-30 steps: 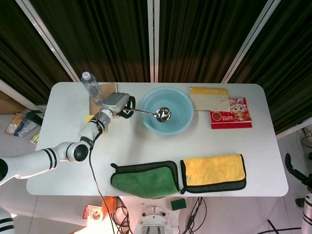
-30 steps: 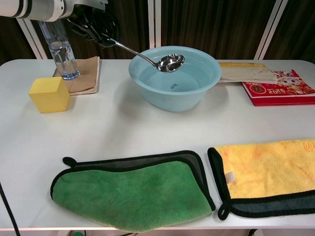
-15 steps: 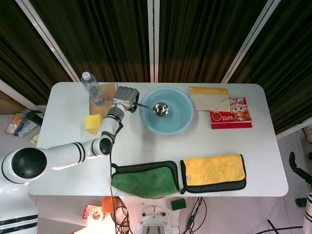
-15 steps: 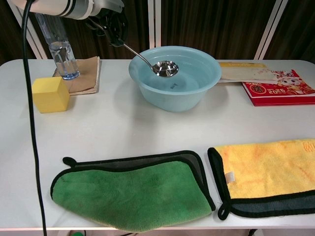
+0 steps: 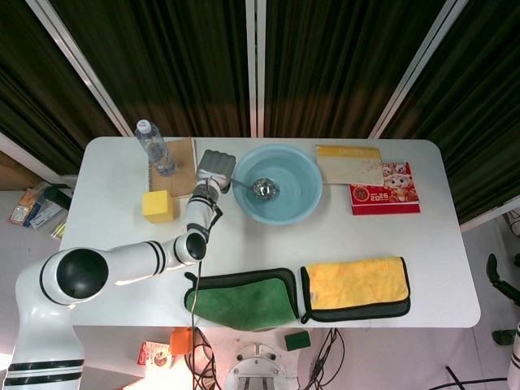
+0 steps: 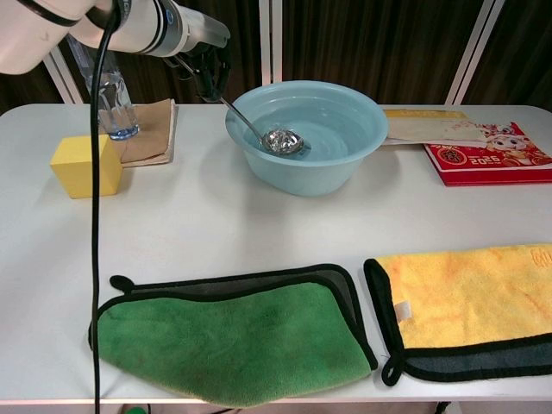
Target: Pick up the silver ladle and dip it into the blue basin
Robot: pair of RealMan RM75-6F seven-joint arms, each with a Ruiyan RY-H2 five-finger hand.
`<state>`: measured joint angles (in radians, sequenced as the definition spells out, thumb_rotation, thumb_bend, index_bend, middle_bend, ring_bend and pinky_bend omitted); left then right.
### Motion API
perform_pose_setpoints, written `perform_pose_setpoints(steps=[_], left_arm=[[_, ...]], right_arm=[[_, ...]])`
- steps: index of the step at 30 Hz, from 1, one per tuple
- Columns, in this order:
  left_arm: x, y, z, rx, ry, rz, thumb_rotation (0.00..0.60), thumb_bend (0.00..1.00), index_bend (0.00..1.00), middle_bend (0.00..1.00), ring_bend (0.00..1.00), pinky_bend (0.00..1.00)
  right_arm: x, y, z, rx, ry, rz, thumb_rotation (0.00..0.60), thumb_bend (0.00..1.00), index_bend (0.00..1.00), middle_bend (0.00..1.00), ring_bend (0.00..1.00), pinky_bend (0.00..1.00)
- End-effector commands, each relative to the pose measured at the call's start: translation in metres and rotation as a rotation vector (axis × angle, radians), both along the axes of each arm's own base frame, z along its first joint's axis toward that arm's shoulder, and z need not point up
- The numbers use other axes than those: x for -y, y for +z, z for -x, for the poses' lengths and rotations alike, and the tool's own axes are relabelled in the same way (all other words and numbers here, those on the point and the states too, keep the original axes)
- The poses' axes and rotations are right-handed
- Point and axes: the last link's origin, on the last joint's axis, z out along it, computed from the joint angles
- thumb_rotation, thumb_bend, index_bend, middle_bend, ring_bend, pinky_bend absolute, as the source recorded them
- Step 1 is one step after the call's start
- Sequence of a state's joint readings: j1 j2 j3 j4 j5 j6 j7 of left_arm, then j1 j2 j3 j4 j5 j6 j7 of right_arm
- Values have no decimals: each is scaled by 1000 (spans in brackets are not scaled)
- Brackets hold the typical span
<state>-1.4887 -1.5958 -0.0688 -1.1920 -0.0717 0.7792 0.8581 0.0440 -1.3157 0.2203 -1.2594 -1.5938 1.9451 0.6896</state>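
My left hand (image 5: 214,168) (image 6: 205,69) grips the handle of the silver ladle (image 5: 262,188) (image 6: 279,139) just left of the blue basin (image 5: 307,175) (image 6: 347,164). The ladle slants down over the basin's left rim, and its bowl sits low inside the basin near the water. My right hand shows at the right edge of the head view.
A water bottle (image 5: 153,147) and a brown notebook (image 6: 153,129) stand at the back left, with a yellow cube (image 5: 158,205) in front. Books (image 5: 383,188) lie right of the basin. Green (image 6: 233,341) and yellow cloths (image 6: 470,302) lie along the front edge.
My left hand has moved right toward the basin and tipped the ladle steeper; its bowl has dropped from above the rim down into the basin.
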Motion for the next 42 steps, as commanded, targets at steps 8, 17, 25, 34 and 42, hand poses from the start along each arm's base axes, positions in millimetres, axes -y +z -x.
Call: perform_pose_setpoints(steps=[8, 17, 25, 34, 42], left_arm=[[-2, -1, 0, 22, 38, 4, 600, 518, 876, 919, 891, 945], [-3, 17, -6, 140, 102, 28, 600, 520, 876, 919, 891, 945], [2, 31, -13, 144, 106, 47, 600, 520, 876, 918, 891, 944], [9, 57, -41, 148, 82, 44, 600, 520, 876, 915, 890, 944], [14, 77, -64, 186, 85, 56, 600, 522, 876, 915, 890, 944]], right_arm=[[1, 0, 2, 5, -3, 3, 600, 383, 0, 0, 0, 0], [0, 2, -1, -1, 4, 7, 600, 385, 0, 0, 0, 0], [-1, 0, -5, -5, 12, 6, 600, 386, 0, 0, 0, 0], [-1, 1, -5, -5, 9, 7, 600, 387, 0, 0, 0, 0], [0, -1, -7, -3, 17, 2, 600, 388, 0, 0, 0, 0]])
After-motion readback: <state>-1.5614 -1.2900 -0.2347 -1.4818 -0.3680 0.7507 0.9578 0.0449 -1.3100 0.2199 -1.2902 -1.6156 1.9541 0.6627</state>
